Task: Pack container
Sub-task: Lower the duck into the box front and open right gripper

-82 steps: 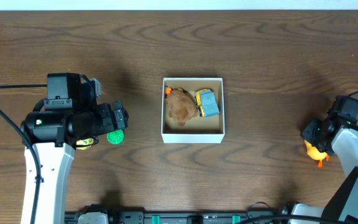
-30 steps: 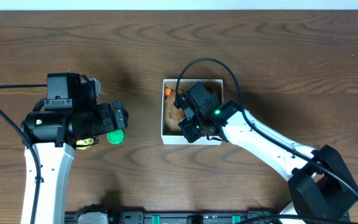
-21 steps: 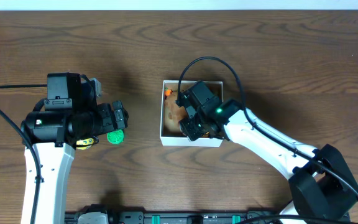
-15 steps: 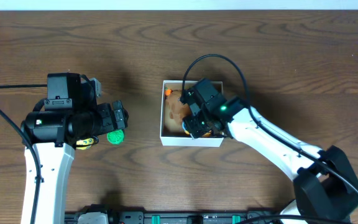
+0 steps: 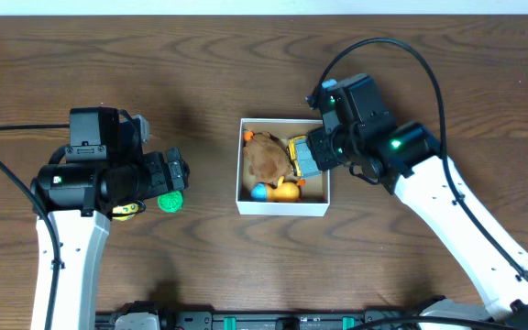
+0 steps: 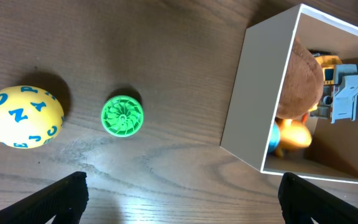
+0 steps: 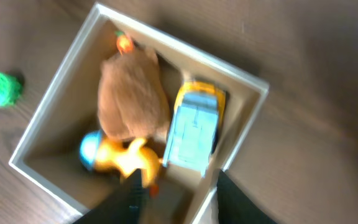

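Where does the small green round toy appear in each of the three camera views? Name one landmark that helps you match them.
Overhead: the green toy lies left of the box.
Left wrist: the green toy sits left of centre, between the yellow ball and the box.
Right wrist: the green toy is at the far left edge, blurred.
Shared landmark: the white-walled box, visible in all three.

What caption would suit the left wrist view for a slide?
Yellow lettered ball and green ribbed disc lie on the wooden table outside the toy-filled container.
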`<state>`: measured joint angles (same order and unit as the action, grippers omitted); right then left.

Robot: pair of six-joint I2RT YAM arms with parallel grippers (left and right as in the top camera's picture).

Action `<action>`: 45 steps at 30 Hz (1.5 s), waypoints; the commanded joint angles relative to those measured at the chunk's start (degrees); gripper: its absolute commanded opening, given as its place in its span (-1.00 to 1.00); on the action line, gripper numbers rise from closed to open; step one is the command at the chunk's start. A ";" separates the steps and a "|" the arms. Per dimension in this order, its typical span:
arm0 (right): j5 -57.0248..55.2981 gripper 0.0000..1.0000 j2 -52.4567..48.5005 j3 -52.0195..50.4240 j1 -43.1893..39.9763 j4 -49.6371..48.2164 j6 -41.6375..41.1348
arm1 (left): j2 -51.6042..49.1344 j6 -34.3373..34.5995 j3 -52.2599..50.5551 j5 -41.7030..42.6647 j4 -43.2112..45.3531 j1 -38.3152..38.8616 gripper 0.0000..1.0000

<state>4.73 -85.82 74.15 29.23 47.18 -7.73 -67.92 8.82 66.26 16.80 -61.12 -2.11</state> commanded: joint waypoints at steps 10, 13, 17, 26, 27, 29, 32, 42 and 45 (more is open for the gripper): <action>1.57 -0.98 -8.00 -0.68 1.16 -6.38 1.84 | 0.20 0.07 0.98 0.55 -0.11 -0.13 0.96; 4.15 -0.98 -11.82 -0.68 1.53 -9.62 3.17 | 0.20 0.07 0.98 0.55 -0.09 -0.13 0.96; 4.09 -0.97 -16.22 -0.68 2.14 -14.64 3.65 | 0.20 0.09 1.01 0.55 -0.11 -0.13 0.96; 2.03 -0.98 -21.73 -0.68 1.90 -23.80 3.74 | 0.20 0.07 1.01 0.55 -0.11 -0.13 0.96; 0.85 -0.98 -22.12 -0.68 1.90 -24.52 3.74 | 0.20 0.07 0.98 0.55 -0.11 -0.13 0.96; -0.55 -0.97 -22.99 -0.68 1.90 -26.12 3.76 | 0.20 0.07 1.01 0.55 -0.11 -0.13 0.96; -2.95 -0.97 -23.71 -0.68 1.90 -28.98 3.74 | 0.20 0.07 1.01 0.55 -0.13 -0.13 0.96; -12.37 -0.97 -23.91 -0.68 1.88 -35.78 3.26 | 0.20 0.09 0.98 0.55 -0.13 -0.13 0.96; -13.97 -0.97 -23.93 -0.68 1.64 -36.85 3.08 | 0.20 0.07 1.01 0.55 -0.13 -0.13 0.96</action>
<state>-4.69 -109.45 73.41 31.09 11.20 -4.93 -67.92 8.82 66.26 16.80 -61.14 -2.11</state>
